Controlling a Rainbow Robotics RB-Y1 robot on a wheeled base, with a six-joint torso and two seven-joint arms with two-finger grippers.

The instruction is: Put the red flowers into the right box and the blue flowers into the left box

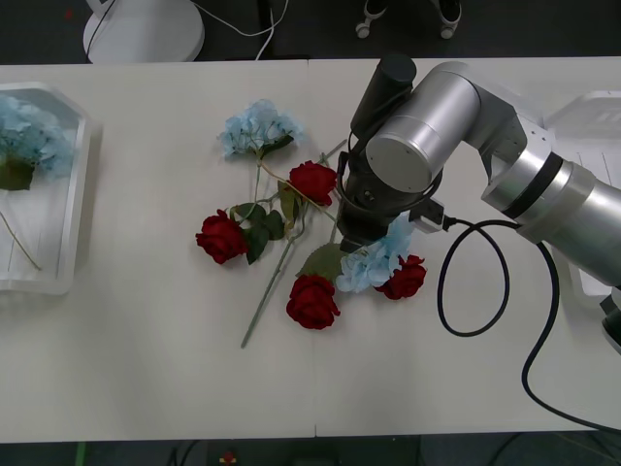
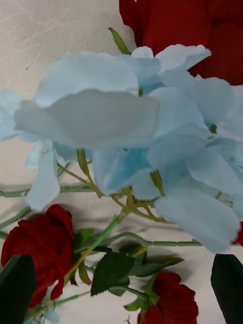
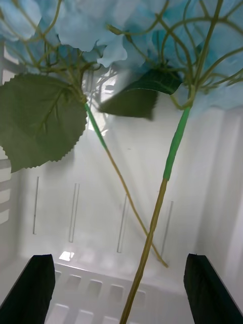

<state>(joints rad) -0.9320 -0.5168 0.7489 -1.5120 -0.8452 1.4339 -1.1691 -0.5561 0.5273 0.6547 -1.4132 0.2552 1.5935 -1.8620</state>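
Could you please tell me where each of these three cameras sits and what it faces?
Front view: above the arms, looking down at the table; the right arm reaches over the flower pile.
Right wrist view: on the right wrist, close over a blue flower; black fingers at the corners.
Left wrist view: inside the left box, black fingers apart.
Front and right wrist views share the red flowers.

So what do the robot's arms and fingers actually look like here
The right arm is built of fat, rounded silver-grey metallic segments with a black band at one joint and a black cylindrical cap near the wrist. A black cable loops from the wrist back along the arm. The right gripper's fingers are plain black with angled tips, and the left gripper's fingers look the same: black and flat-sided.
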